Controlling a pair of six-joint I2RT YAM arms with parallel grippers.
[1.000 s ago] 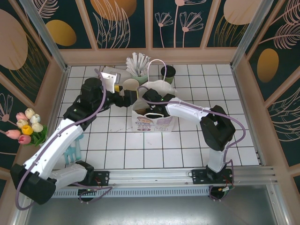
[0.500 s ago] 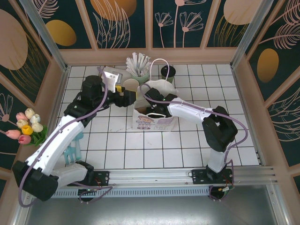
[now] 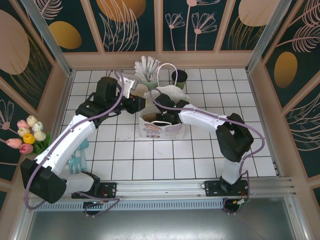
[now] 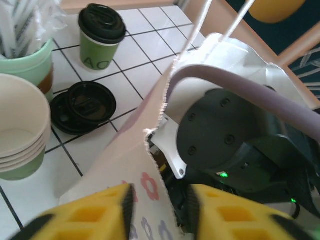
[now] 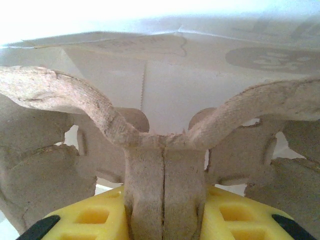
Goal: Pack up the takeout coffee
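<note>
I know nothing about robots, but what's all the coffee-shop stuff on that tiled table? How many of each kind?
lidded coffee cup: 1
white paper bag: 1
pulp carrier: 1
mint straw holder: 1
stack of empty cups: 1
pile of black lids: 1
Total: 6

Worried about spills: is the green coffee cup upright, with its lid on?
Upright and lidded: the coffee cup stands on the tiled table outside the white bag, black lid seated on top.
</note>
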